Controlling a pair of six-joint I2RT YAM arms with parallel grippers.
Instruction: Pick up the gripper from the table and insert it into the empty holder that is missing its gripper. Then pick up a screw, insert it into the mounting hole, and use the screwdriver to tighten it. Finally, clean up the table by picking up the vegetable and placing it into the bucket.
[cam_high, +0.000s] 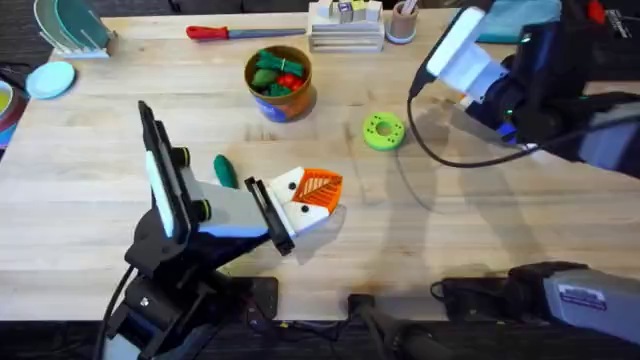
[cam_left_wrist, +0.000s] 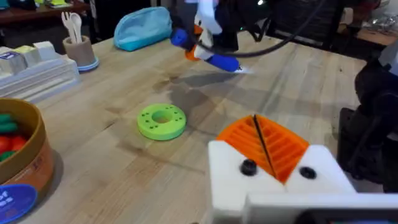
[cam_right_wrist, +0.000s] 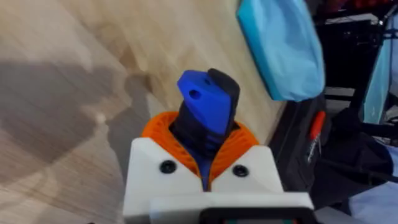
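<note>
Left claw (cam_high: 318, 193): near-centre of the bench (cam_high: 450, 260), low over the wood; white blocks with orange ribbed pads (cam_left_wrist: 267, 144) pressed together, nothing between them.
Vegetable (cam_high: 225, 171): dark green, lies flat on the bench just beyond the left gripper, near side of the bucket.
Green ring disc (cam_high: 383, 131): lime, flat on the bench, right of centre, between the two arms.
Right claw (cam_right_wrist: 205, 165): raised over the right far part of the bench; pads clamped around the screwdriver.
Screwdriver (cam_right_wrist: 204, 112): bright blue body, gripped in the right claw, off the bench; in the left wrist view it hangs above the wood beyond the disc (cam_left_wrist: 210, 57).
Bucket (cam_high: 281, 82): orange-brown, upright, far centre; holds green and red toy items.
Red-handled tool (cam_high: 222, 32): far edge, left of the bucket.
Blue pouch (cam_left_wrist: 143, 28): far right corner, beyond the right arm.
</note>
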